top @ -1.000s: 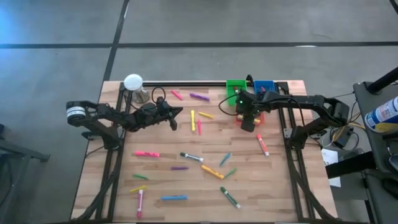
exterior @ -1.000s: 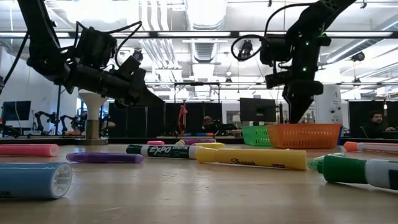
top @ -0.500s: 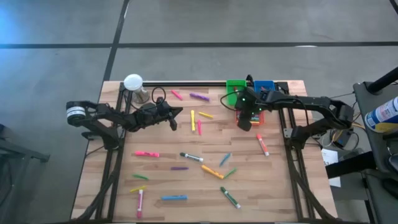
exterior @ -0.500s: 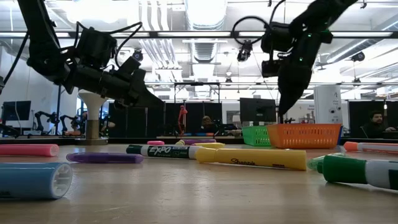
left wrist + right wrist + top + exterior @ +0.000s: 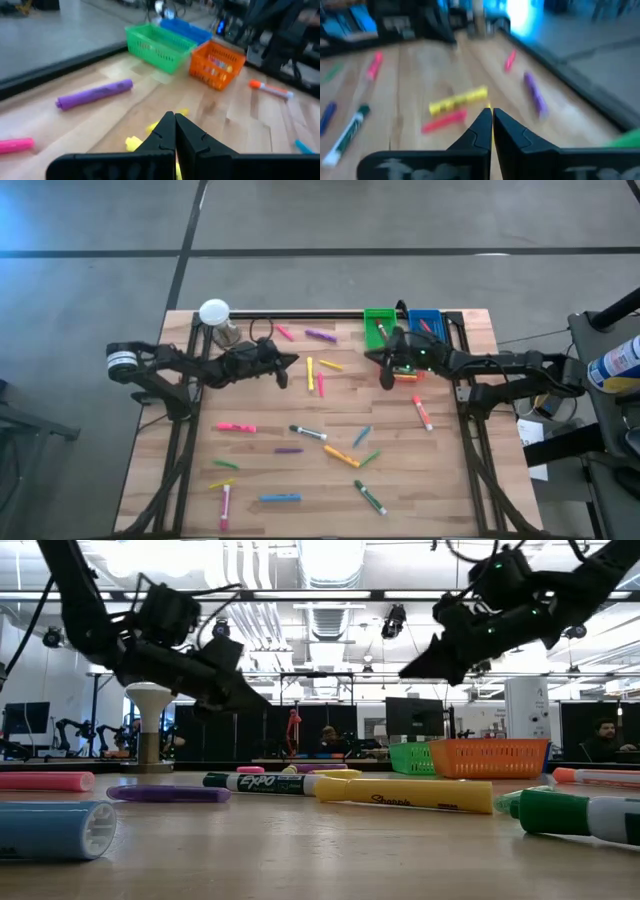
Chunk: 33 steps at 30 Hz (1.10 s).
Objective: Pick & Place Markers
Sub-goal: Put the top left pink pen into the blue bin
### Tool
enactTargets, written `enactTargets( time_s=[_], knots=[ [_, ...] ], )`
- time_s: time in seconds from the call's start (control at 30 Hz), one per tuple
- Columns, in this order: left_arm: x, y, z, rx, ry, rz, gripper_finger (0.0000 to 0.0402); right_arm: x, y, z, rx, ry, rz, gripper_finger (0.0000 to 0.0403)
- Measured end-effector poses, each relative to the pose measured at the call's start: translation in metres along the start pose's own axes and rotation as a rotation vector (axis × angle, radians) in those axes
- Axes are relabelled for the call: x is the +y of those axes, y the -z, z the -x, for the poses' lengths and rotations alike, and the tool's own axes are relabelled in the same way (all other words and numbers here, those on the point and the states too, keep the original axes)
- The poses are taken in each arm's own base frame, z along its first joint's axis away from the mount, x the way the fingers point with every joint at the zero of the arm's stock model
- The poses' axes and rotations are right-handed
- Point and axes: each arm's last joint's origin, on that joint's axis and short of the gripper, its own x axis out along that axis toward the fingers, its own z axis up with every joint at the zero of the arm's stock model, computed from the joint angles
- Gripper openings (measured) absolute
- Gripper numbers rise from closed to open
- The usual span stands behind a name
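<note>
Many markers lie flat and scattered over the wooden table: a yellow marker (image 5: 310, 367), a red one (image 5: 320, 385), a purple one (image 5: 320, 335), a pink one (image 5: 236, 427) and a green-capped Expo marker (image 5: 308, 433) (image 5: 262, 782). My left gripper (image 5: 288, 363) (image 5: 174, 131) hovers shut above the table, just left of the yellow and red markers, and holds nothing. My right gripper (image 5: 384, 380) (image 5: 490, 119) is also shut and empty. It hangs in the air beside the orange bin (image 5: 412, 368), slanting toward the table's left.
A green bin (image 5: 378, 323) and a blue bin (image 5: 424, 322) stand at the far edge, with the orange bin (image 5: 490, 757) just in front of them. A white lamp-like stand (image 5: 214, 313) sits at the far left corner. More markers cover the near half of the table.
My right gripper, which pointed straight down over the orange bin, has tipped up to a slant toward the table's left and shifted a little leftward, and has closed. My left gripper has edged slightly toward the right. No marker has moved.
</note>
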Motion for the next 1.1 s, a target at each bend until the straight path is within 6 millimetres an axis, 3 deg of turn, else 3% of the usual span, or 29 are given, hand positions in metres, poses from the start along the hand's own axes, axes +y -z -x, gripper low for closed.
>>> enactTargets(
  time_s=[0.33,0.5,0.7,0.9,1.1],
  knots=[
    [0.012,-0.043,-0.035,0.294,-0.293,-0.034,0.0,0.0,0.004,0.0,-0.031,0.0,0.081,0.0013],
    [0.021,-0.07,-0.053,0.48,-0.248,-0.214,0.0,0.0,0.006,0.0,-0.025,0.0,0.124,0.0013],
    [0.047,-0.099,-0.073,0.73,-0.204,-0.413,0.0,0.002,0.006,0.0,-0.025,-0.067,0.16,0.0013],
    [0.074,-0.098,-0.096,0.988,-0.216,-0.56,0.0003,0.003,0.006,0.0,-0.026,-0.08,0.177,0.0013],
    [0.083,-0.084,-0.119,1.115,-0.177,-0.654,0.005,0.003,0.006,0.0,-0.027,-0.085,0.189,0.0013]
  ],
)
